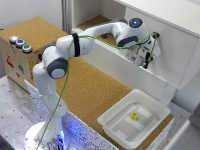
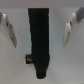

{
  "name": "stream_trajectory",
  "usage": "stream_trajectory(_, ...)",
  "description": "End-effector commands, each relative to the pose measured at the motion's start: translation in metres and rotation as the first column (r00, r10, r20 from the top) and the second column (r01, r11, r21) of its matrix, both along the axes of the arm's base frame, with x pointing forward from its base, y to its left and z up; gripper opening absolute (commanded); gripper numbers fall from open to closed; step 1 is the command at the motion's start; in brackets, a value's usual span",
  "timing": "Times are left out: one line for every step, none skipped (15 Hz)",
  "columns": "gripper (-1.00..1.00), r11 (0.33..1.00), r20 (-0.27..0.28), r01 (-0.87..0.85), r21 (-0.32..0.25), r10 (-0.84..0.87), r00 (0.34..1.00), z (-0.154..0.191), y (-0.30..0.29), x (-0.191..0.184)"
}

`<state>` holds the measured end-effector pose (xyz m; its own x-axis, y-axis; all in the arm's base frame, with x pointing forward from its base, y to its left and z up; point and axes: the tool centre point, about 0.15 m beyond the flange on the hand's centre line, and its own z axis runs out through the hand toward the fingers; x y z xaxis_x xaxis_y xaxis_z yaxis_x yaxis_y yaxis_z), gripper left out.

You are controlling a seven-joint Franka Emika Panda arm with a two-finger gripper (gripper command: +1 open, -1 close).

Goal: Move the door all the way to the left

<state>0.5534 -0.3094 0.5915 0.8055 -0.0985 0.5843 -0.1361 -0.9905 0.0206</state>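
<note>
The door point(image 1: 170, 50) is a large flat white panel covering the part of the white cabinet point(image 1: 165, 10) on the exterior view's right. The cabinet's other part stands open onto a cork-lined inside point(image 1: 95, 24). My gripper point(image 1: 148, 56) is at the door's front face, near its lower inner edge. In the wrist view the gripper point(image 2: 40, 43) is open, with its fingers point(image 2: 9, 29) spread wide. A dark vertical bar point(image 2: 40, 37) on the white surface stands between them, touched by neither finger.
A white plastic tray point(image 1: 112, 122) holding a small yellow object point(image 1: 134, 116) sits on the cork tabletop point(image 1: 95, 90) in front of the cabinet. A cork-topped wooden box with coloured buttons point(image 1: 20, 42) stands at the exterior view's left.
</note>
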Motion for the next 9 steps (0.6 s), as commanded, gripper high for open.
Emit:
stream_trajectory(-1.0, 0.993, -0.047, -0.088, 0.078, 0.092, 0.995, 0.005, -0.009, 0.013)
stream_trajectory(-1.0, 0.993, -0.052, -0.086, 0.075, 0.09, 0.995, 0.004, -0.006, 0.013)
stream_trajectory(-1.0, 0.994, -0.057, -0.083, 0.069, 0.087, 0.995, 0.002, -0.004, 0.014)
stream_trajectory(-1.0, 0.995, -0.059, -0.075, 0.068, 0.08, 0.995, 0.001, -0.002, 0.015)
stream_trajectory(-1.0, 0.996, -0.063, -0.068, 0.065, 0.072, 0.995, 0.0, 0.0, 0.015)
stream_trajectory(-1.0, 0.996, -0.068, -0.063, 0.065, 0.067, 0.995, -0.001, 0.003, 0.015)
stream_trajectory(-1.0, 0.996, -0.074, -0.06, 0.064, 0.065, 0.995, -0.003, 0.007, 0.015)
stream_trajectory(-1.0, 0.996, -0.078, -0.059, 0.063, 0.064, 0.995, -0.004, 0.011, 0.015)
stream_trajectory(-1.0, 0.996, -0.082, -0.058, 0.06, 0.063, 0.995, -0.005, 0.016, 0.015)
